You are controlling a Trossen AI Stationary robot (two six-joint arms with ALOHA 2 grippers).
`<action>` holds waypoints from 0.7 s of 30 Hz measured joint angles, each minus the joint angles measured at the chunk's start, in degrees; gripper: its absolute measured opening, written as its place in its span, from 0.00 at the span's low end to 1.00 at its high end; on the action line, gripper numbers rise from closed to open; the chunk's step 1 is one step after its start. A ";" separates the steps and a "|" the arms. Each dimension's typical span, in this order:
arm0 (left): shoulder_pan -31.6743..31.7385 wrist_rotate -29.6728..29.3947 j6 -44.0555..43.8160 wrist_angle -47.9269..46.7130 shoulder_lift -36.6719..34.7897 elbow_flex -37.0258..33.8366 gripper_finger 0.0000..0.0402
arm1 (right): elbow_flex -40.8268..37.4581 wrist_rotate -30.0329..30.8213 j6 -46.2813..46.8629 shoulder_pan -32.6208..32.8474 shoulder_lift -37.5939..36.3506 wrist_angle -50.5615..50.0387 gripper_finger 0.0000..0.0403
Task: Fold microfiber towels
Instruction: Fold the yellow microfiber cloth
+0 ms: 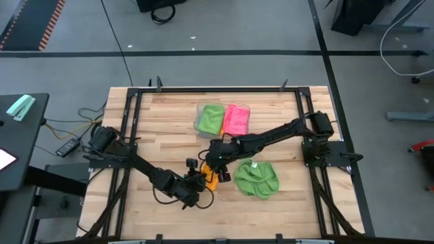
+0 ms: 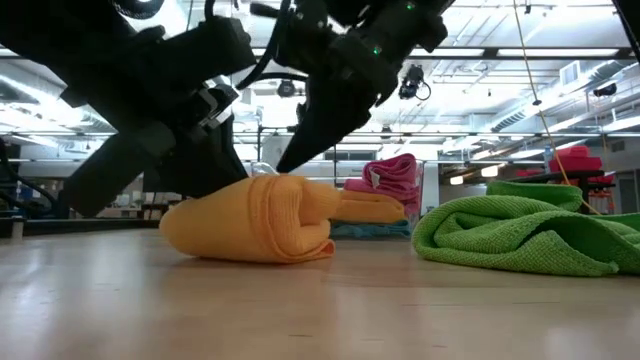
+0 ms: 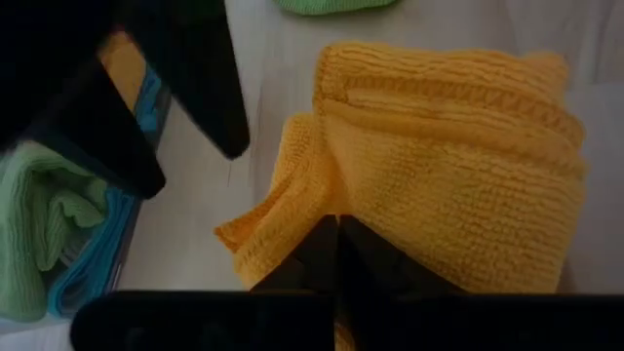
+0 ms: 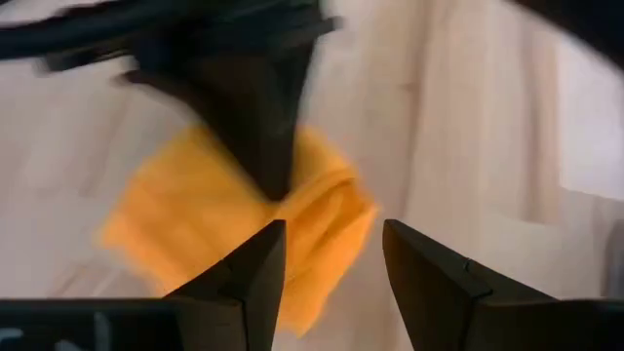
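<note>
Towels: one orange [image 1: 211,180], two green [image 1: 256,179] [image 1: 211,118], one pink [image 1: 236,119]; one tray [image 1: 197,120].

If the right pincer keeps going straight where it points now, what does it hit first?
Most likely the folded orange microfiber towel: it lies directly ahead of the open right pincer. The left pincer, shut on that towel, sits just beyond; depth is hard to judge.

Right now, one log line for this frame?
left gripper: shut on orange towel | right gripper: open above it | green towel: loose on table
</note>
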 joint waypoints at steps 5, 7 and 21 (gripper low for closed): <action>-0.03 0.07 0.13 0.10 0.00 0.00 0.04 | -2.46 -0.38 0.00 3.43 -0.93 6.46 0.45; -0.03 0.12 0.09 0.05 0.00 0.00 0.03 | -3.74 -0.30 0.53 4.39 0.17 11.57 0.45; -0.14 0.17 -1.24 0.12 0.00 0.00 0.11 | -13.65 6.05 5.39 5.07 1.49 26.21 0.64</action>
